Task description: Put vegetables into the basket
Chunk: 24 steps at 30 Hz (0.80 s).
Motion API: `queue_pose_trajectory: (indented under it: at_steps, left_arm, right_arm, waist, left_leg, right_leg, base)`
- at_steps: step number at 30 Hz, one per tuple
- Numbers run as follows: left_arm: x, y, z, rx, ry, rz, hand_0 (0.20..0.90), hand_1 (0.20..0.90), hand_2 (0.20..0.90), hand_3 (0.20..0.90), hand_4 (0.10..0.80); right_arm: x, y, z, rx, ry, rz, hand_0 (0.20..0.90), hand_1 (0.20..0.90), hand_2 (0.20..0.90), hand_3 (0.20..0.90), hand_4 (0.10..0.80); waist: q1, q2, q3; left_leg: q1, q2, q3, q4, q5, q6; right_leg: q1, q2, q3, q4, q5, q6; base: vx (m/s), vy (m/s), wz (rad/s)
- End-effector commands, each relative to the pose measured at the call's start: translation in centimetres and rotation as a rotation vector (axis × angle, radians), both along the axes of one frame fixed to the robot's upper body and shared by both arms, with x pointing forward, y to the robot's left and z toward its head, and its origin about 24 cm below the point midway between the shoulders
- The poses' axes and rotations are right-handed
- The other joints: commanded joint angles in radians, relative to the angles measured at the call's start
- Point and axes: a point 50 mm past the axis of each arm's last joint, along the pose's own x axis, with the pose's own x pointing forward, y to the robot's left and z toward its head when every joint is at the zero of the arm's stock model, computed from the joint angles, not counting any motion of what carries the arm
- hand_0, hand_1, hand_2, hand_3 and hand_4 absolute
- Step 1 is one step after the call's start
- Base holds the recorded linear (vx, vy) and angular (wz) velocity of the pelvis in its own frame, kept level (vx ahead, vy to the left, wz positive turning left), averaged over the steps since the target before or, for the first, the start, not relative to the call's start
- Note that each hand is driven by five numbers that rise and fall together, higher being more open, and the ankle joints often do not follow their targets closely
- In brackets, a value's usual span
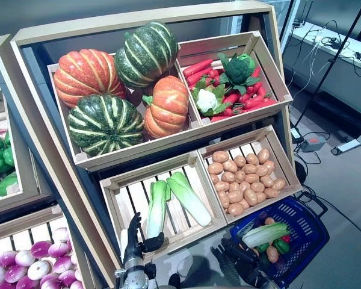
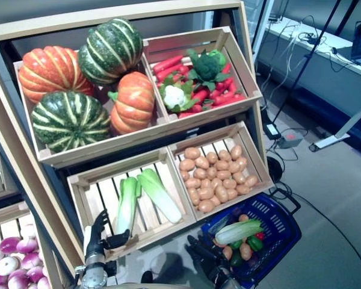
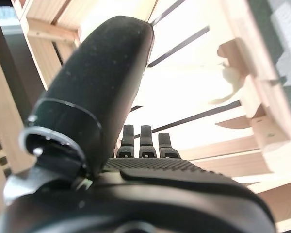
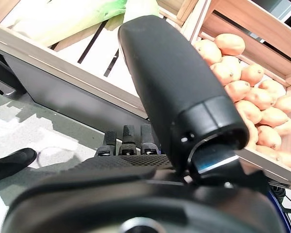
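Observation:
The blue plastic basket point(image 1: 307, 224) stands on the floor at the lower right of the stand. In it lie a pale green leafy cabbage point(image 1: 266, 233), small brown potatoes, green peppers and something red. My left hand point(image 1: 134, 233) is open and empty, raised at the front rim of the lower-left wooden crate, just left of a long green-and-white cabbage point(image 1: 157, 208). Its wrist view shows straight fingers point(image 3: 145, 141) before the crate's slats. My right hand point(image 1: 237, 256) is open, low beside the basket's near-left rim, fingers point(image 4: 128, 138) straight.
The wooden stand point(image 1: 48, 150) with slanted crates rises close in front. A crate of potatoes point(image 1: 246, 177) sits right above the basket. Grey floor with cables and a table leg point(image 1: 352, 144) lies to the right.

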Motion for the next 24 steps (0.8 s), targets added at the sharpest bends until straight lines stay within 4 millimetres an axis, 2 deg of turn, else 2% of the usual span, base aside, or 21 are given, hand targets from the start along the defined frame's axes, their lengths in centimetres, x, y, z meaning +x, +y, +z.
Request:
queue_pose_trajectory:
  at_steps: [1,6,10,20,24]
  left_arm:
    - [5.8,0.7,4.2,0.105,-0.286,-0.012,0.900,0.900,0.900,0.900,0.800]
    - [6.8,1.6,4.9,0.146,-0.307,0.035,0.900,0.900,0.900,0.900,0.800]
    - [7.5,2.2,4.8,0.097,-0.258,0.067,0.900,0.900,0.900,0.900,0.800]
    - [6.9,3.4,3.7,0.049,-0.159,0.141,0.900,0.900,0.900,0.900,0.800]
    - [8.4,3.4,4.8,0.034,-0.221,0.181,0.900,0.900,0.900,0.900,0.800]
  right_arm:
    - [3.3,0.6,1.4,0.031,-0.116,-0.008,0.900,0.900,0.900,0.900,0.800]
    - [3.7,0.4,1.7,0.031,-0.129,-0.038,0.900,0.900,0.900,0.900,0.800]
    - [4.3,0.0,2.2,0.001,-0.162,-0.047,0.900,0.900,0.900,0.900,0.800]
    - [5.1,-1.0,3.3,-0.076,-0.232,-0.011,0.900,0.900,0.900,0.900,0.800]
    - [6.7,-1.7,4.5,-0.094,-0.284,-0.021,0.900,0.900,0.900,0.900,0.800]
  waist:
    - [0.020,0.002,0.011]
    - [0.007,0.005,0.023]
    - [-0.010,0.011,0.045]
    - [-0.052,0.021,0.045]
    - [-0.070,0.028,0.087]
  left_leg:
    - [0.077,-0.035,0.043,0.002,-0.070,0.019]
    - [0.078,-0.034,0.054,0.021,-0.071,0.020]
    - [0.054,-0.035,0.058,0.084,-0.086,0.021]
    - [0.061,-0.040,0.091,0.105,-0.105,0.022]
    - [-0.021,-0.037,0.105,0.218,-0.121,0.016]
  right_leg:
    - [-0.079,-0.014,0.041,-0.002,0.165,-0.052]
    - [-0.087,-0.019,0.048,0.035,0.150,-0.058]
    - [-0.110,-0.025,0.056,0.096,0.128,-0.070]
    - [-0.111,-0.026,0.076,0.098,0.120,-0.070]
    - [-0.198,-0.039,0.074,0.207,0.087,-0.086]
  base:
    - [0.000,0.000,0.00]
    - [0.009,0.042,-0.01]
    - [-0.004,0.066,-0.06]
    - [0.021,0.061,-0.10]
    - [-0.136,0.087,-0.18]
